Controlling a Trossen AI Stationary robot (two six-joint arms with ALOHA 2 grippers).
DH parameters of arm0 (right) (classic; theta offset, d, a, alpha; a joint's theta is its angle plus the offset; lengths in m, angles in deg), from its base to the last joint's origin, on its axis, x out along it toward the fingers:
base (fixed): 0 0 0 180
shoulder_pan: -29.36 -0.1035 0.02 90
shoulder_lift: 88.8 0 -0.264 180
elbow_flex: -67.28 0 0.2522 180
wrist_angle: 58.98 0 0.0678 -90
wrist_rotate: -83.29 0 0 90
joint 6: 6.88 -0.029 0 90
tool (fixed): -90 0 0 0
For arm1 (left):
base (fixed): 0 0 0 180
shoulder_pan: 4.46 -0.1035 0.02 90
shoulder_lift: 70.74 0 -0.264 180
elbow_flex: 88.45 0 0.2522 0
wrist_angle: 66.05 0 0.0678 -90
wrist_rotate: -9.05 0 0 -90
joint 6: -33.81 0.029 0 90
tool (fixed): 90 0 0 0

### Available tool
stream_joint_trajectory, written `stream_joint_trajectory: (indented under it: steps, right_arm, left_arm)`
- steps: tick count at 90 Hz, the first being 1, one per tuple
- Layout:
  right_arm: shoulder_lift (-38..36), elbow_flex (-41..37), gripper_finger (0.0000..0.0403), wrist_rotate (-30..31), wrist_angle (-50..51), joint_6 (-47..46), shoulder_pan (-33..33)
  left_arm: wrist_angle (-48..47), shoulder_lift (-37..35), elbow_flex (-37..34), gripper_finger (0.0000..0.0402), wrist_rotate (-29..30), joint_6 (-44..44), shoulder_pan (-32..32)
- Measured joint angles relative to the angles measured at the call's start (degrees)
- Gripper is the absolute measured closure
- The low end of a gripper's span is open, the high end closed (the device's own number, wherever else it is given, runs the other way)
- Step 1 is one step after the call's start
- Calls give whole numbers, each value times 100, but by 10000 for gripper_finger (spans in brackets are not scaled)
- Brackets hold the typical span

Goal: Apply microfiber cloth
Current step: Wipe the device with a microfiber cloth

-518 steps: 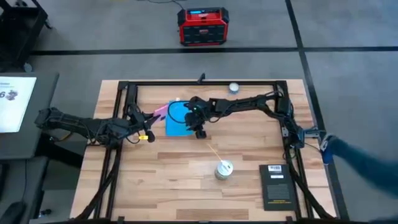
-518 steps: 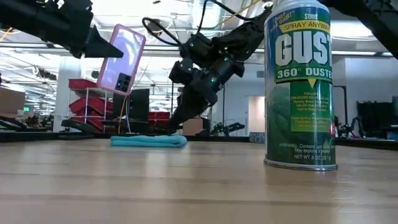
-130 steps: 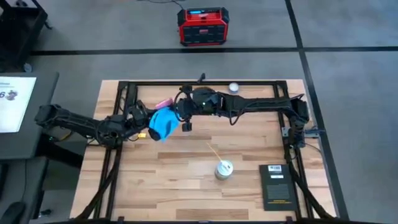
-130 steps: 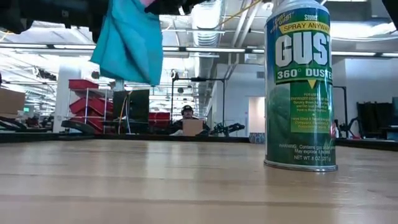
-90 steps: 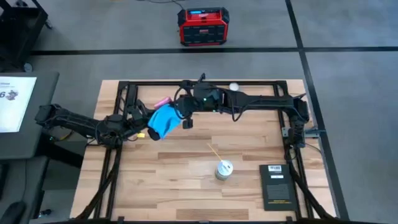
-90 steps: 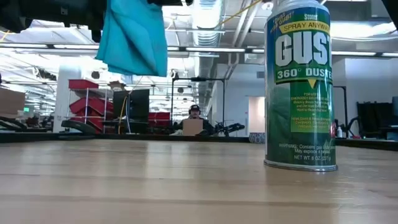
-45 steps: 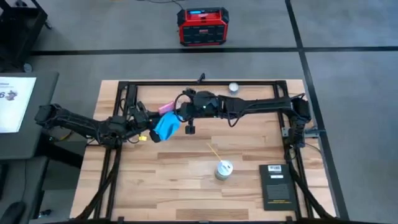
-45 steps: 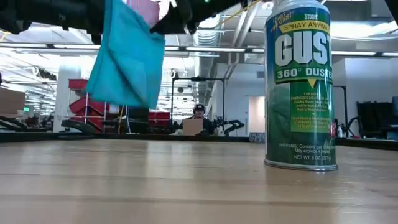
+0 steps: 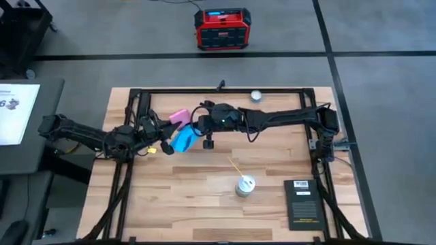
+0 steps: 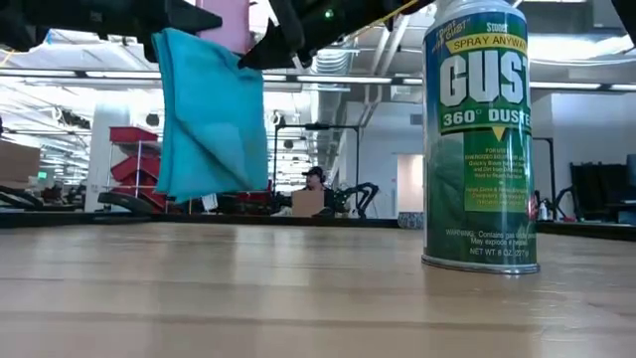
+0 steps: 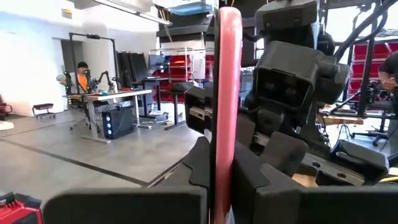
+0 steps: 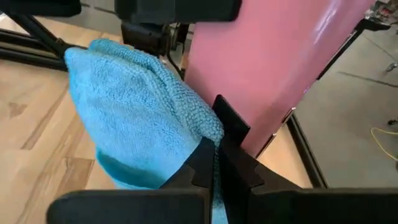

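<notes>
The bright blue microfiber cloth (image 9: 182, 140) hangs in the air over the table's far left part, bunched, with my right gripper (image 9: 198, 129) shut on it. Right beside it is the pink-backed phone (image 9: 178, 117), lifted and standing on end, with my left gripper (image 9: 161, 137) shut on its lower end. In the right wrist view the cloth (image 12: 134, 112) lies against the phone's pink back (image 12: 280, 62). In the low view the cloth (image 10: 211, 114) hangs below the phone (image 10: 225, 24). My left gripper pinches the phone's lower end (image 11: 225, 163) between its two fingers, one on each flat face, coming level from the table's left. The phone stands upright, edge-on to the wrist camera, clear of the table. My right gripper pinches a bunched fold of the cloth (image 12: 202, 134) between its fingertips, coming from the table's right. Several layers show at the fold. The cloth hangs slack below the fingers, clear of the table.
A green duster can (image 9: 245, 185) stands near the table's middle front, large in the low view (image 10: 482, 139). A black booklet (image 9: 302, 203) lies at the near right. A small white round thing (image 9: 256, 96) sits at the far edge. A red device (image 9: 221, 28) stands on the floor beyond.
My right gripper has gone down a little with the cloth beside the phone. The cloth now hangs lower and straighter than a second ago, and more of the phone's pink back shows above it. The left gripper keeps hold of the phone.
</notes>
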Motion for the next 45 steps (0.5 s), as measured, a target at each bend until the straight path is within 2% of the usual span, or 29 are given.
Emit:
stream_joint_trajectory:
  steps: [45]
  right_arm:
    - [-7,1314,403,-39,770,630,4]
  left_arm:
    - [-67,-2,14,399,0,-169,13]
